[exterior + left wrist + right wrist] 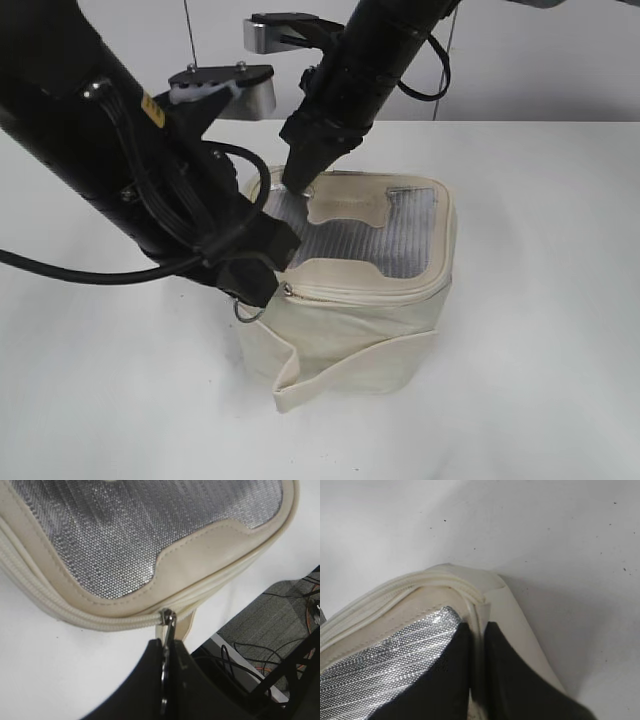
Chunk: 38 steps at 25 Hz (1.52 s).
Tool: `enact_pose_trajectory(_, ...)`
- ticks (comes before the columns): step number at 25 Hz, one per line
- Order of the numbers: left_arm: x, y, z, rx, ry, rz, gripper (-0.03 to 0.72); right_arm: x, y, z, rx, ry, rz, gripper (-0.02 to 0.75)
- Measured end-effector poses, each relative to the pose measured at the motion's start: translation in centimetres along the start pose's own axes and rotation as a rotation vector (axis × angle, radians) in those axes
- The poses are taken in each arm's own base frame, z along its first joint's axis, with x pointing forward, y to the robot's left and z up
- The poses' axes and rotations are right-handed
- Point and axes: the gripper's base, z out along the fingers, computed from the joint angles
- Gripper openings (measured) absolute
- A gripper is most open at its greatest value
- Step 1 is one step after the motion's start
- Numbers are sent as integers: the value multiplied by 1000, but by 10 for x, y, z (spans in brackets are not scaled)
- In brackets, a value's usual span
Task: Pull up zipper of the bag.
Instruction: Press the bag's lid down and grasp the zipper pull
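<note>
Zipper (75, 614) runs round the lid rim of the bag (350, 345), which sits mid-table (540, 300), nearer the back edge than the front. Not much else about — white table, plain wall behind. In the left wrist view a floor w/ loose cables (270, 655) shows past the table edge. What crowds the bag is the two black arms: left arm slants in from the table's left side and covers the lid's near-left corner; right arm comes down from the back onto the far-left corner.

Left gripper (167, 640) is pinched tight on a silver pull (167, 617) at the zipper's end, ring (248, 312) hanging just under it. Right gripper (479, 645) is nearly closed, fingers (512, 680) clamped on the lid's rim seam at that far corner.

Bag: boxy cream fabric, grey mesh (400, 245) lid w/ cream patch (345, 207), strap (330, 385) loose along the front bottom. Front stretch of zipper looks closed — teeth meshed up to the pull.
</note>
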Motion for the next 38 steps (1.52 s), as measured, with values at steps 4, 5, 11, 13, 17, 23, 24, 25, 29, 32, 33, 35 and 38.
enact_pose_trajectory(4, 0, 0, 0, 5, 5, -4, 1, 0, 1, 0, -10, 3, -4, 120)
enact_pose_trajectory(5, 1, -1, 0, 7, 7, -11, 1, 0, 1, 0, -11, 1, -10, 157)
enact_pose_trajectory(11, 1, 0, 0, 8, 12, -13, 1, -1, 2, -1, -19, -6, -38, 312)
enact_pose_trajectory(13, 1, 0, 0, 8, 15, -13, 1, -1, 2, -1, -20, -4, -46, 322)
enact_pose_trajectory(17, 1, -1, 0, 10, 16, -15, 1, -1, 2, -1, -20, -2, -55, 326)
enact_pose_trajectory(23, 1, -2, 0, 21, 16, -25, 1, -3, 0, -1, 1, -27, -57, 326)
enact_pose_trajectory(24, 1, -2, 0, 22, 16, -26, 1, -4, 0, -1, 3, -30, -56, 326)
enact_pose_trajectory(25, 1, -2, 0, 22, 16, -26, 1, -4, 0, -1, 4, -32, -56, 326)
enact_pose_trajectory(29, 1, -2, 0, 24, 16, -27, 1, -3, 0, -1, 2, -28, -56, 326)
enact_pose_trajectory(32, 1, -2, 0, 24, 16, -27, 1, -2, -1, 3, -6, -14, -53, 320)
enact_pose_trajectory(33, 1, -2, 0, 24, 16, -27, 1, -2, -2, 4, -7, -13, -53, 300)
enact_pose_trajectory(35, 1, -2, 0, 24, 16, -27, 1, -2, -2, 4, -7, -12, -52, 232)
enact_pose_trajectory(38, 1, -2, 0, 24, 17, -28, 1, -1, -1, 4, -16, 0, -52, 84)
